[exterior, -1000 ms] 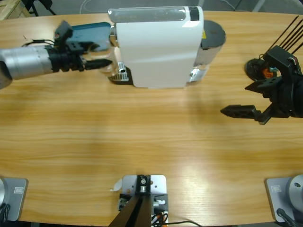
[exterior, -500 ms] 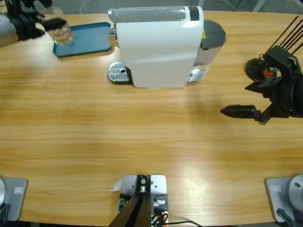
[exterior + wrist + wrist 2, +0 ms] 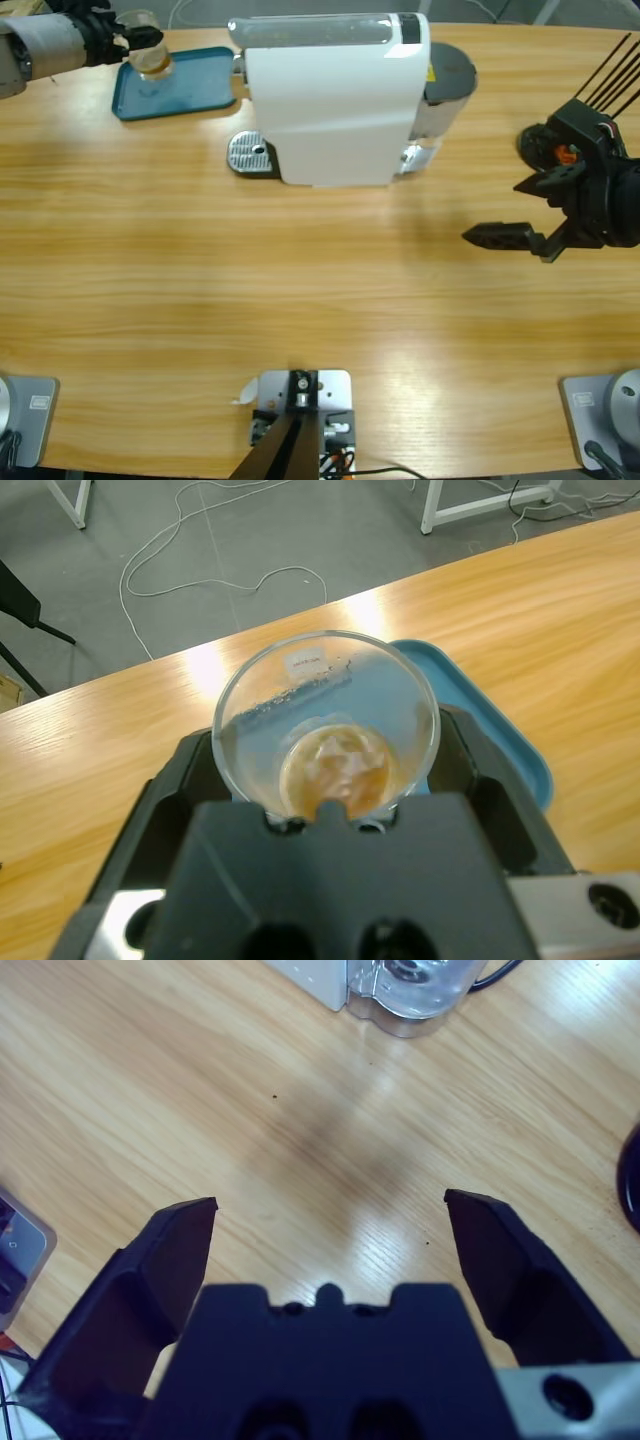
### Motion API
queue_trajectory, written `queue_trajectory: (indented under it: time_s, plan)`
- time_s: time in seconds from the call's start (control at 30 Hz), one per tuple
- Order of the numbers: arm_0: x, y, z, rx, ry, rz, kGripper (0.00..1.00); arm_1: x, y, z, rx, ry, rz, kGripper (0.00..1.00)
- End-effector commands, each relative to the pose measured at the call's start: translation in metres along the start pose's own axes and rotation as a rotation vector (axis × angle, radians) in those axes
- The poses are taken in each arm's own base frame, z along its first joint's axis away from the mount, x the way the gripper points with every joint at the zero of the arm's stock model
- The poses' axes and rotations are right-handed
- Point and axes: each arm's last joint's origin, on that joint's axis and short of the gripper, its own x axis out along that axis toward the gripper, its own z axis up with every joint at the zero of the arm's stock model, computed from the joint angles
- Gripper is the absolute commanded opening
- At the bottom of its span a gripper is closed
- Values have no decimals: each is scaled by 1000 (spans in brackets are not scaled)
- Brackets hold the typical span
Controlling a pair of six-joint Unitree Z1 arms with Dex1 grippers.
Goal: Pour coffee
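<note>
Your left gripper (image 3: 330,790) is pinching the small glass (image 3: 150,52), and since half a second ago it has carried it a little toward 3 o'clock, so the glass now hangs over the 12 o'clock edge of the blue tray (image 3: 190,90), at 9 o'clock from the white coffee machine (image 3: 330,100). The coffee (image 3: 338,768) lies as a thin brown layer at the bottom of the glass, so I judge you are near to setting it down. Your right gripper (image 3: 330,1230) is spread wide and empty over bare table (image 3: 300,290).
</note>
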Motion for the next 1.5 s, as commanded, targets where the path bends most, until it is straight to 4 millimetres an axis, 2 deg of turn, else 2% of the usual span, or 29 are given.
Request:
queue_trajectory:
  time_s: [0.03, 0.47, 1.43, 1.47, 1.5]
  plan:
    - [32, 1, -21, -33, 73, 5, 0, 9, 0, -3, 5, 52, -13, 1000]
    - [39, 1, -24, -34, 136, 2, 0, 10, 0, -2, 5, 56, -14, 1000]
    - [41, 6, -26, -65, 209, 10, 0, 11, -1, -2, 4, 59, -30, 1000]
    - [40, 6, -26, -65, 209, 10, 304, 11, -1, -2, 4, 59, -30, 1000]
    - [40, 6, -26, -65, 210, 10, 707, 11, -1, -2, 4, 60, -31, 1000]
